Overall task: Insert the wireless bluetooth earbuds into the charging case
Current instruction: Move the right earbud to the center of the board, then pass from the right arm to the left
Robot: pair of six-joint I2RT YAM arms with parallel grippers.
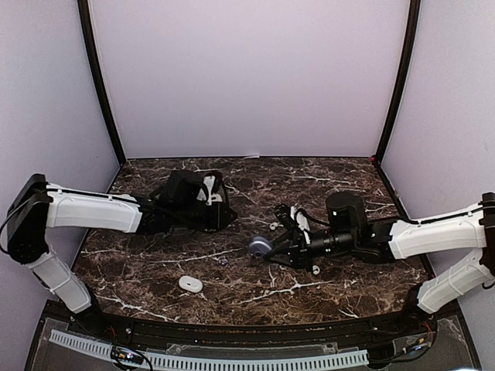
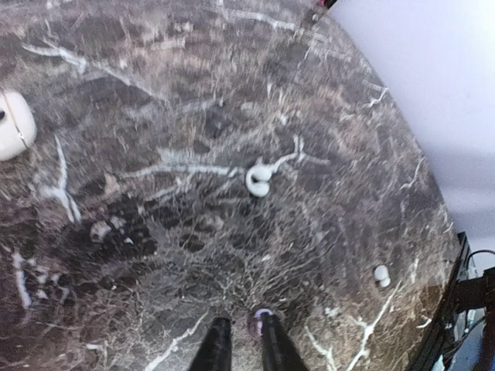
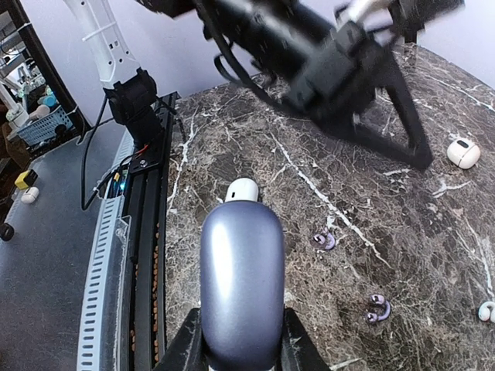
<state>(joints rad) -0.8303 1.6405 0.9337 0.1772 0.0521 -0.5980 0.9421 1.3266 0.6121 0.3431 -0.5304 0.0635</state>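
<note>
Right pincer: clamped on both sides of the grey case, which I hold on end.
Left pincer: fingers nearly together. A purple bud shows at the tips, but I cannot tell if it is gripped.
Purple buds: two lie loose on the worktop near the grey case.
White buds: scattered, well apart.
White case: lies beyond the grey one.
</note>
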